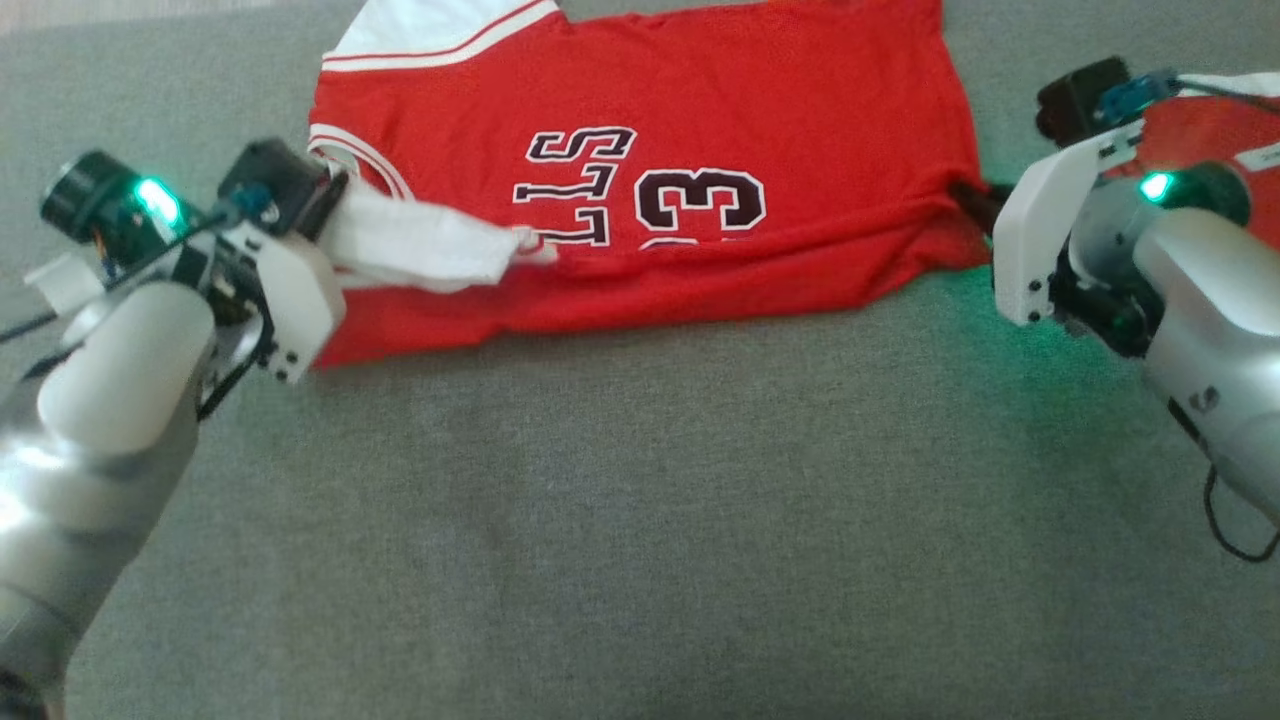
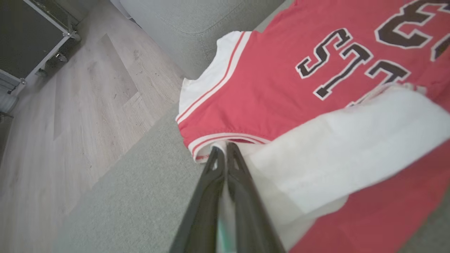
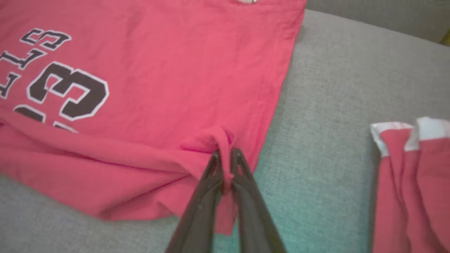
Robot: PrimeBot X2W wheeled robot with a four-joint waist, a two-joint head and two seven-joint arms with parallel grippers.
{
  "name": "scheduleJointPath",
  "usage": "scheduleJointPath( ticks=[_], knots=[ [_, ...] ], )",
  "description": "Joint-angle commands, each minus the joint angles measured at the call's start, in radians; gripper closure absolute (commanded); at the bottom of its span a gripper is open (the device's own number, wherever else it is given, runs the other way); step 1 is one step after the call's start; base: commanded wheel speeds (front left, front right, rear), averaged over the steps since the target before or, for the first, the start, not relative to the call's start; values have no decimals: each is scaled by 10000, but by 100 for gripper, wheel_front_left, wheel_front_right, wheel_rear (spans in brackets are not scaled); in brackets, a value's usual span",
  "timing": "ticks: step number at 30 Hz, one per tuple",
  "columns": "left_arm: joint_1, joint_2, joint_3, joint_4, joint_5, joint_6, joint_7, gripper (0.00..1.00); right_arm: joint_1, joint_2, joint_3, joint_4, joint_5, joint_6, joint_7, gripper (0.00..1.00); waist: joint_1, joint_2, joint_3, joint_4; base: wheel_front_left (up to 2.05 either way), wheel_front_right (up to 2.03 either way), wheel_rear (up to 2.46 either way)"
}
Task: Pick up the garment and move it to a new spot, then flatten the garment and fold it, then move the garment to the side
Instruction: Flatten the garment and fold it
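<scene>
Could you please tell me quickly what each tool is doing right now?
Left tool: closed, pinching the jersey at its white sleeve.
Right tool: closed, pinching the jersey's red hem.

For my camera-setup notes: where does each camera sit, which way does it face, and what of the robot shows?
Head view: on the head, facing forward and down at the red jersey on the grey cushion; left gripper and right gripper show.
Left wrist view: on the left wrist, facing along its shut fingers to the jersey's white sleeve, floor beyond.
Right wrist view: on the right wrist, facing along its shut fingers to the pinched hem.
Shared: all three show the jersey's dark lettering.
</scene>
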Motion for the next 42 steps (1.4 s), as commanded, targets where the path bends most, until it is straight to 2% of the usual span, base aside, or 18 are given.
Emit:
scheduleJointPath(
  ticks=[1, 4, 7, 11, 15, 18, 20, 23, 25, 29, 32, 35, 38, 42],
  knots=[
    [-735, 227, 394, 176, -69, 19, -234, 0, -227, 37, -74, 67, -113, 65, -282, 0, -1, 0, 81, 12, 0, 0, 0],
    [-1132, -137, 524, 879, -89, 158, -749, 0, -381, 230, -184, 394, -140, 65, -801, 0, -1, 0, 139, 10, 0, 0, 0],
    [-1369, -466, 819, 1459, -161, 655, -1604, 0, -402, 415, -346, 649, -106, 65, -1525, 0, -1, 0, 79, 8, 0, 0, 0],
    [-1384, -848, 1390, 1987, -454, 1397, -3149, 0, -349, 554, -657, 945, -172, 65, -3114, 0, -1, 0, -201, 40, 0, 0, 0],
    [-988, -1123, 2170, 1908, -944, 1931, -4096, 0, -248, 612, -1153, 1285, -494, 65, -5183, 0, -1, 0, -658, 78, 0, 0, 0],
    [-671, -1175, 2598, 1311, -964, 2210, -4168, 0, -159, 633, -1607, 1364, -760, 65, -5442, 0, -1, 0, -910, 140, 0, 0, 0],
    [-143, -1168, 3253, 214, -873, 2540, -4176, 0, -225, 466, -2979, 761, -1309, 65, -5464, 0, -1, 0, -1101, 147, 0, 0, 0],
    [1062, -1217, 4208, -1429, -522, 2976, -4179, 0, 740, 406, -5432, -565, -2830, 65, -5469, 0, -1, 0, -1522, 130, 0, 0, 0],
    [1990, -1322, 4659, -2340, -175, 3176, -4180, 0, 1872, 713, -7101, -1585, -3936, 65, -5470, 0, -1, 0, -1821, 143, 0, 0, 0],
    [3832, -1758, 5273, -3779, 350, 3152, -4181, 0, 4347, 1856, -9651, -3562, -5888, 65, -5472, 0, -1, 0, -2378, 206, 0, 0, 0],
    [5114, -2169, 5687, -4577, 722, 3182, -4182, 0, 5911, 2693, -10594, -4803, -7137, 65, -5472, 0, -1, 0, -2667, 245, 0, 0, 0],
    [6337, -2721, 6113, -4973, 920, 3191, -4182, 0, 7211, 3431, -11305, -5654, -7793, 65, -5472, 0, -1, 0, -2911, 263, 0, 0, 0],
    [7341, -3130, 6320, -5030, 1292, 3089, -4182, 0, 8245, 3785, -11509, -6191, -8174, 65, -5473, 0, -1, 0, -3016, 220, 0, 0, 0],
    [8259, -3658, 6819, -5155, 1887, 2935, -4182, 0, 9401, 3930, -11459, -6632, -8240, 65, -5473, 0, -1, 0, -3043, 171, 0, 0, 0]
  ],
)
